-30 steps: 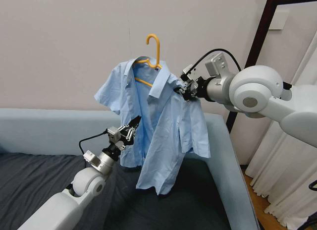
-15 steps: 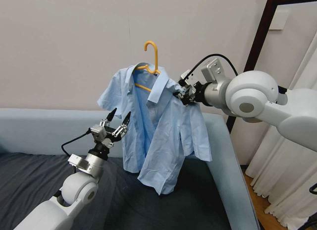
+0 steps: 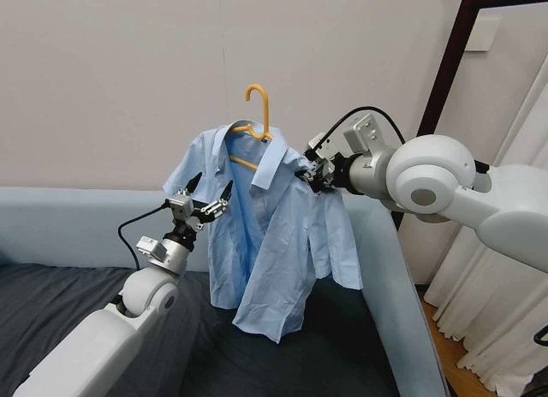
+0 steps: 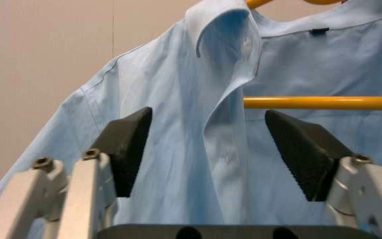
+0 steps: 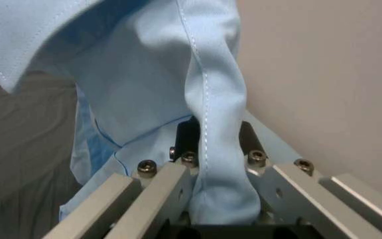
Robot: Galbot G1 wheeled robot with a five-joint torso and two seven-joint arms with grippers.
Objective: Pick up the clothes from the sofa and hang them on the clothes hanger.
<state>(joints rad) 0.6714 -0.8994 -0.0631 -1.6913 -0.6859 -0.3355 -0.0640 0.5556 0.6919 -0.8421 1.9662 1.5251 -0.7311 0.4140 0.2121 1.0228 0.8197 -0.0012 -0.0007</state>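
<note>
Hovering left gripper [image 3: 210,190]: up on its white arm from the lower left, just beside the front edge of the shirt [image 3: 274,243] at chest height. Its fingers [image 4: 128,149] are spread wide and grip nothing. In the left wrist view the black pads stand to either side of the open shirt front, with cloth showing between them. Whether a pad touches the cloth cannot be told.
Sofa [image 3: 51,217]: pale blue back and side, dark grey seat, running beneath and behind both arms.
Shirt: light blue, short-sleeved, collar open. It is draped on the hanger [image 3: 255,106] and hangs in the air over the seat near the sofa's right end, its hem low in front of the dark cushion.
Hanger: orange-yellow and tilted, its hook pointing up and standing free in front of the wall [image 3: 103,72]. The left wrist view shows its bar crossing inside the open shirt front.
Right gripper [image 3: 306,176]: extends in from the right at shoulder height, fingers clamped on a bunched fold of the shirt's shoulder beside the collar. The right wrist view shows the cloth pinched between the jaws and spilling over them.
Wall: plain beige, behind everything.
Post [image 3: 449,63]: dark, slanting upward at far right, next to a pale curtain [image 3: 514,269].
</note>
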